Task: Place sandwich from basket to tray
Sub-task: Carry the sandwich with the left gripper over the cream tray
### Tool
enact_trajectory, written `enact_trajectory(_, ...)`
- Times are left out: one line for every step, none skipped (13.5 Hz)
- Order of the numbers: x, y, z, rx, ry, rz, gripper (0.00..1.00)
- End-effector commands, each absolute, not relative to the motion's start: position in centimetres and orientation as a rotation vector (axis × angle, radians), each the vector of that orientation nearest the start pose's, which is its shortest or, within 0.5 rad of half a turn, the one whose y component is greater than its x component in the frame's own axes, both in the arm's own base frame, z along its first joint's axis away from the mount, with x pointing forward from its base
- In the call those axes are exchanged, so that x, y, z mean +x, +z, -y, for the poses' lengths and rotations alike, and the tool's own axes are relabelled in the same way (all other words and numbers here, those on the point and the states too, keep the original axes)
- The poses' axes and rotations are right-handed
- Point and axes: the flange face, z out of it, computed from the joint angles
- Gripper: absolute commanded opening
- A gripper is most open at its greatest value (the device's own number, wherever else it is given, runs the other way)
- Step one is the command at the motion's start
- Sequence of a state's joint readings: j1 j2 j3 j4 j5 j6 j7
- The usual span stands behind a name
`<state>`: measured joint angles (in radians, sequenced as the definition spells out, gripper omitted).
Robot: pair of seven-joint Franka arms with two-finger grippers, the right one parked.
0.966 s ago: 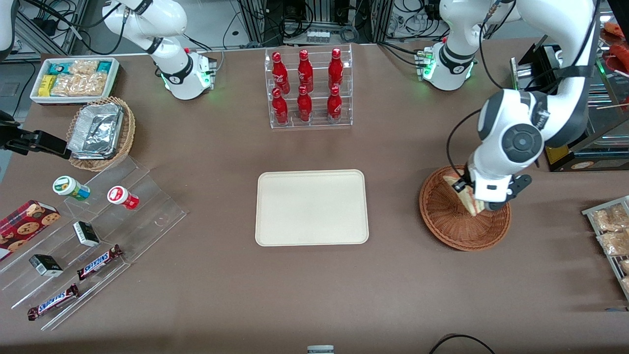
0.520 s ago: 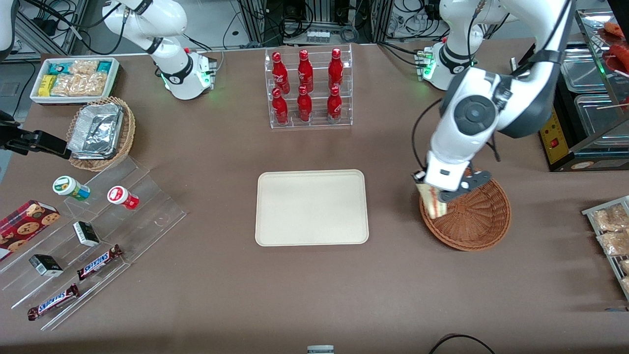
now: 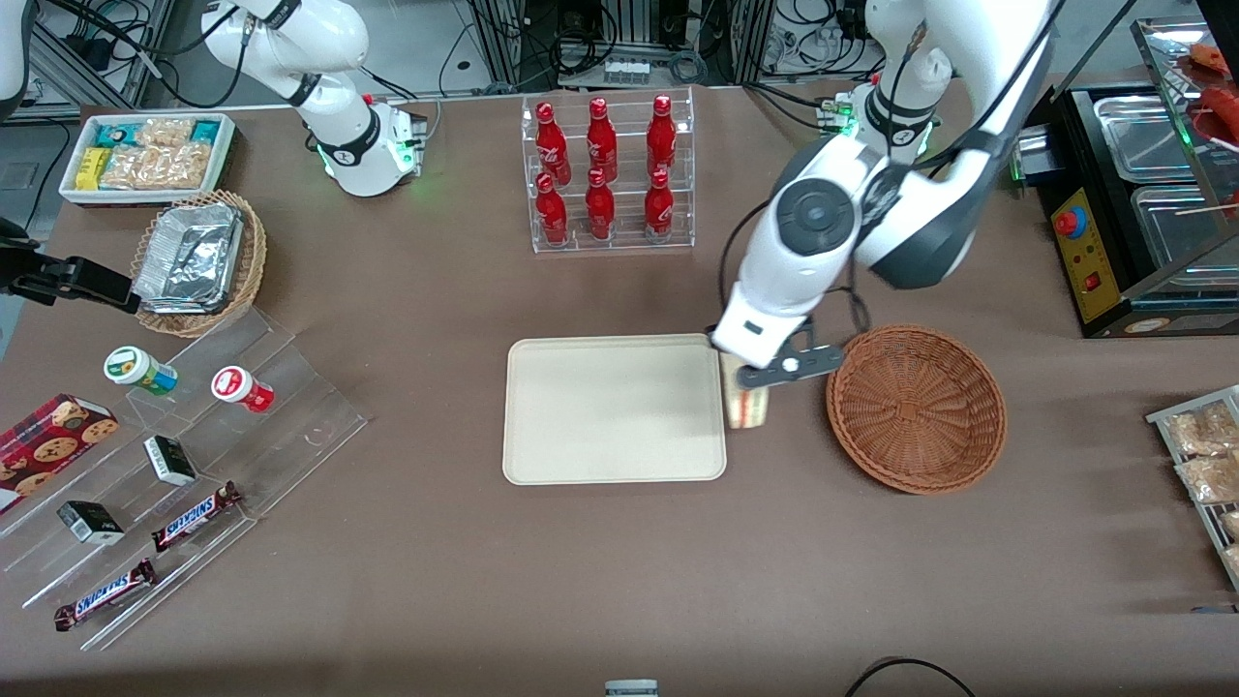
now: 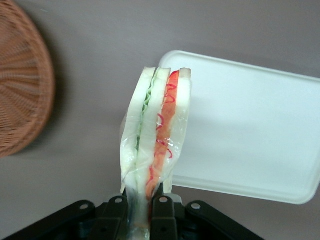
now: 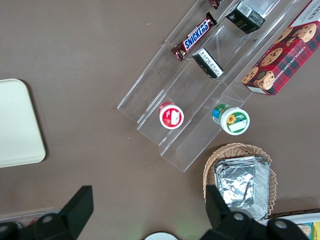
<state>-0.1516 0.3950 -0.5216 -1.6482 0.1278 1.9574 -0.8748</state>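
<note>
My left gripper (image 3: 753, 379) (image 4: 140, 200) is shut on the sandwich (image 3: 745, 405) (image 4: 156, 132), a wrapped wedge of pale bread with red and green filling along its cut edge. It hangs above the table between the cream tray (image 3: 614, 408) (image 4: 250, 130) and the reddish-brown wicker basket (image 3: 916, 408) (image 4: 22, 80), right at the tray's edge that faces the basket. Nothing lies in the basket or on the tray.
A clear rack of red bottles (image 3: 607, 174) stands farther from the front camera than the tray. Toward the parked arm's end are a tan basket with foil trays (image 3: 198, 261), a white snack bin (image 3: 147, 155) and acrylic steps with snacks (image 3: 174, 474). Packets (image 3: 1205, 455) lie at the working arm's end.
My gripper lifted the sandwich out of the basket and carried it sideways to the tray's edge. The basket now holds nothing.
</note>
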Motion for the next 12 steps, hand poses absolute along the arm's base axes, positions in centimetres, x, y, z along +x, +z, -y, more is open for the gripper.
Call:
enact_trajectory(54.8, 37.9, 40.0, -3.16, 0.166, 0.182, 0.0)
enact_trajectory(54.6, 36.5, 41.1, -3.158, 0.188, 0.151, 0.0)
enact_trajectory(54.5, 35.2, 42.4, -3.162, 0.212, 0.131, 0.0)
enact_trajectory(54.5, 34.4, 43.6, -3.168, 0.224, 0.114, 0.0)
enact_trajectory(54.7, 33.2, 44.2, -3.161, 0.228, 0.1, 0.0)
enact_trajectory(55.0, 31.8, 44.3, -3.154, 0.239, 0.088, 0.0)
enact_trajectory(55.2, 30.7, 44.5, -3.161, 0.25, 0.084, 0.0)
enact_trajectory(55.3, 29.8, 45.0, -3.176, 0.239, 0.079, 0.0)
enact_trajectory(55.1, 28.9, 45.8, -3.187, 0.223, 0.069, 0.0)
enact_trajectory(55.2, 28.0, 46.0, -3.196, 0.222, 0.078, 0.0)
enact_trajectory(55.1, 27.4, 46.6, -3.196, 0.215, 0.068, 0.0)
enact_trajectory(55.2, 26.8, 46.9, -3.188, 0.2, 0.062, 0.0)
